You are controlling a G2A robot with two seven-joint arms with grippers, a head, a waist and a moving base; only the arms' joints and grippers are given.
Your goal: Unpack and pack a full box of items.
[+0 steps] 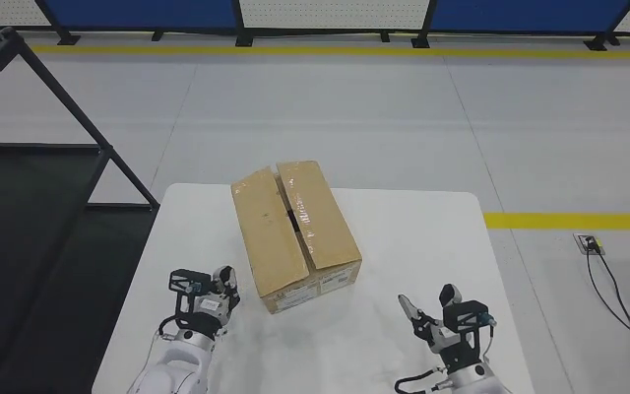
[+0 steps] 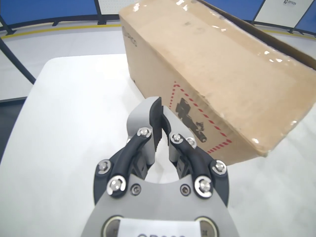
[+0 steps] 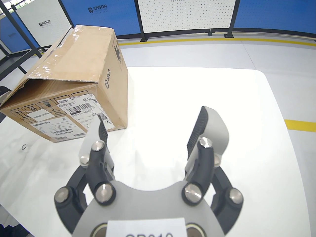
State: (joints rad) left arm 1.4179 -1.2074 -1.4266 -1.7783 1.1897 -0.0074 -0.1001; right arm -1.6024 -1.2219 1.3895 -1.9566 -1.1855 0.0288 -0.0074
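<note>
A brown cardboard box (image 1: 293, 232) lies slantwise in the middle of the white table (image 1: 413, 236), its top flaps untaped and slightly apart along the centre seam. In the left wrist view the box (image 2: 212, 70) fills the space just beyond my left gripper (image 2: 160, 110), which is shut with nothing between its pads. That gripper (image 1: 228, 284) hovers near the table's front left, a short way from the box's long side. My right gripper (image 1: 427, 303) is open at the front right. In its own view the box (image 3: 74, 80) stands off to one side of the open gripper (image 3: 150, 122), label end facing it.
A small dark C-shaped ring (image 3: 24, 147) lies on the table close to the box's label end. A black frame (image 1: 59, 158) stands on the floor beside the table's left edge. Bare tabletop (image 3: 197, 87) stretches right of the box.
</note>
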